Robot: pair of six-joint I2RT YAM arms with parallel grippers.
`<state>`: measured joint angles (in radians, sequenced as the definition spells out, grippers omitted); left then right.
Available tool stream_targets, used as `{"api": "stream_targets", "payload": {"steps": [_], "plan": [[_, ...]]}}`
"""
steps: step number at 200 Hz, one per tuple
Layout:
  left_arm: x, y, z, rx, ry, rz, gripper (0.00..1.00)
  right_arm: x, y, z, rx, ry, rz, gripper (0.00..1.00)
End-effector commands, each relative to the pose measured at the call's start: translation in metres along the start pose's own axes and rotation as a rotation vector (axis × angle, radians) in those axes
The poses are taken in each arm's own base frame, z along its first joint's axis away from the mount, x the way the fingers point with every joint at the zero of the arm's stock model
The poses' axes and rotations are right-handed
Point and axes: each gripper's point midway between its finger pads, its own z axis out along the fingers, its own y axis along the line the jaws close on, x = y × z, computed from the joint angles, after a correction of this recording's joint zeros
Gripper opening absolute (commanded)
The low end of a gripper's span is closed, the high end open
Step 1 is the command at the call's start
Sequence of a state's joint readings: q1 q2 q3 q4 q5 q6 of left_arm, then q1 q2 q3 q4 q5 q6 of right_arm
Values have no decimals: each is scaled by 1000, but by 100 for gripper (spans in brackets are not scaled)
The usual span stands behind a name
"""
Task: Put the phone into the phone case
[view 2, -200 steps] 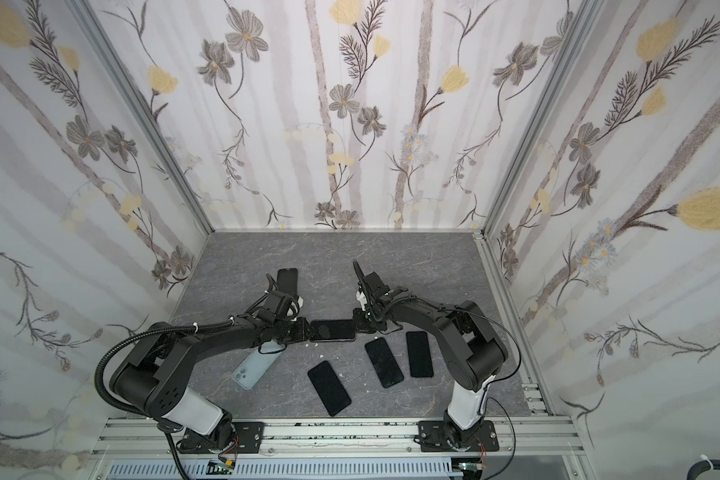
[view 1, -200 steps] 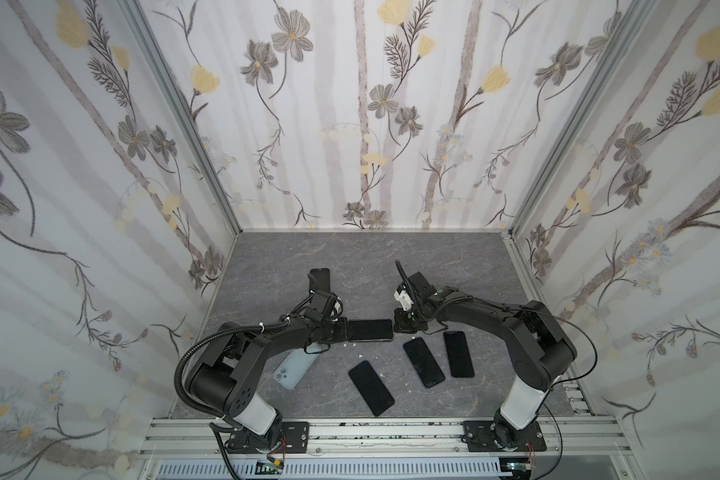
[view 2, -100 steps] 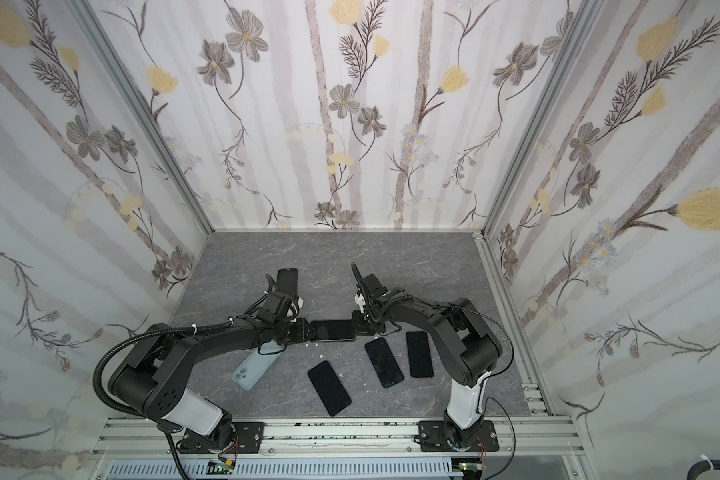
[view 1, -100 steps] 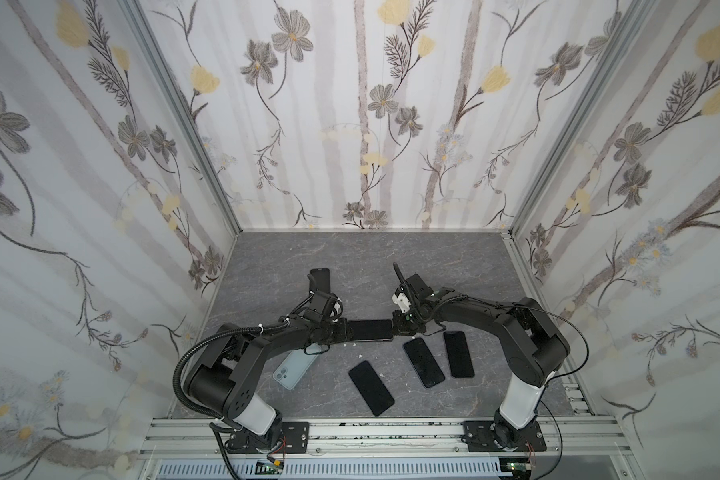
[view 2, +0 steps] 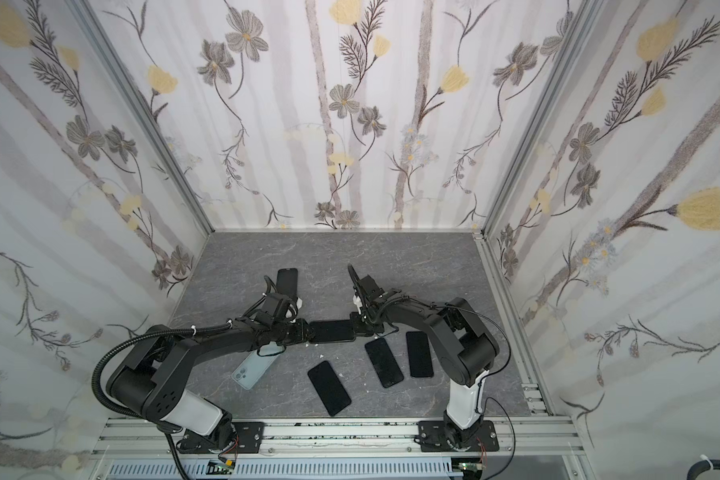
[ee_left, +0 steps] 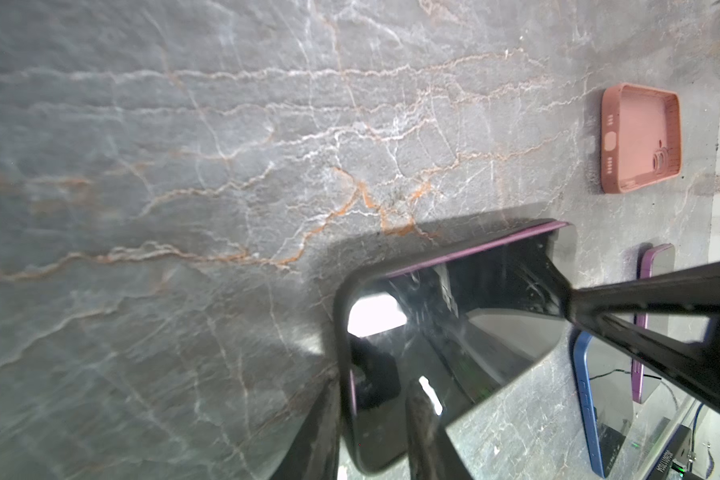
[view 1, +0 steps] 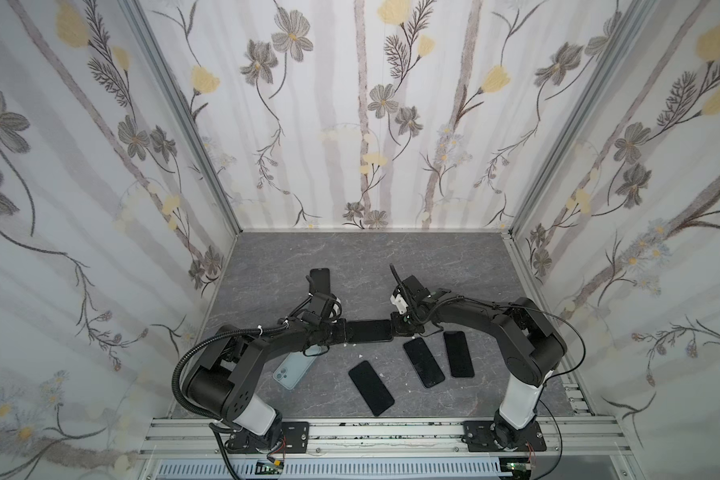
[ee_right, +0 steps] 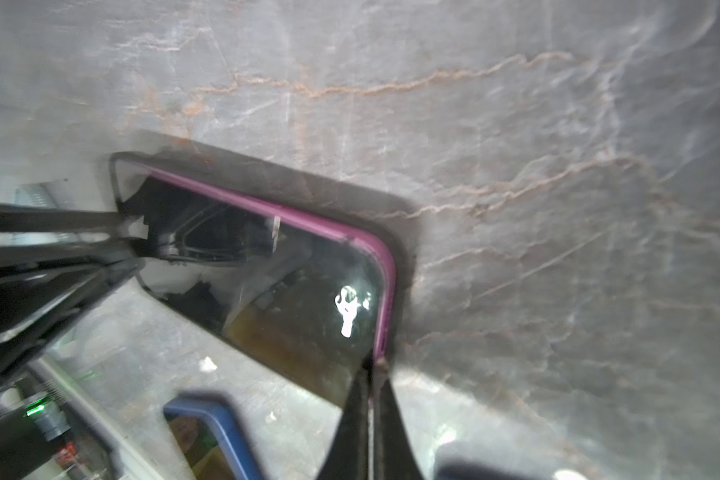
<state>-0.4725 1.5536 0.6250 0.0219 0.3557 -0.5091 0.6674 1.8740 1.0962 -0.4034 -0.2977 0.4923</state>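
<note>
Nearest the front rail, a black phone [view 1: 371, 387] lies screen up on the grey desk [view 1: 350, 257]. A pale blue phone [view 1: 294, 365] lies face down, partly under the left arm. A second black phone [view 1: 424, 362] and a third black phone [view 1: 458, 354] lie side by side toward the right.

Behind them, mid-desk, the phone [view 1: 368, 331] is purple-edged and screen up. It sits inside a dark case [ee_left: 341, 353] whose rim wraps its end; I cannot tell whether every corner is seated. The left pincer [ee_left: 373, 399] stands partly open astride that end, one finger on the glass and the other outside the rim, and it pinches nothing that shows. The right pincer [ee_right: 373, 370] is closed tight and empty, its tip on the phone's purple corner. A pink case [ee_left: 641, 137] lies open side up with nothing in it, well apart. Farthest back, a far phone [view 1: 321, 279] lies beside the left wrist.

Since a second ago the phone and case lie in the same spot, and the right arm's elbow has swung slightly inward.
</note>
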Motion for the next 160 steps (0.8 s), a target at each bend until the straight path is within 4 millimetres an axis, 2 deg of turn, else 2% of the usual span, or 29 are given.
{"api": "stream_targets", "payload": {"steps": [1,22,45,90,118,160], "plan": [[26,21,1,-81,91,-45,30,40,-45,22,212,136,1,5],[24,20,0,-79,87,-42,30,40,-47,22,235,142,-8,5],[21,19,-3,-82,74,-35,30,31,-36,13,232,117,-28,5],[-2,13,-11,-109,24,-3,30,-7,-1,-21,190,-2,-85,7],[-21,5,-23,-113,-24,26,31,-33,21,-46,155,-85,-117,10],[-48,-2,-43,-126,-75,63,34,-61,45,-83,126,-199,-157,19]]}}
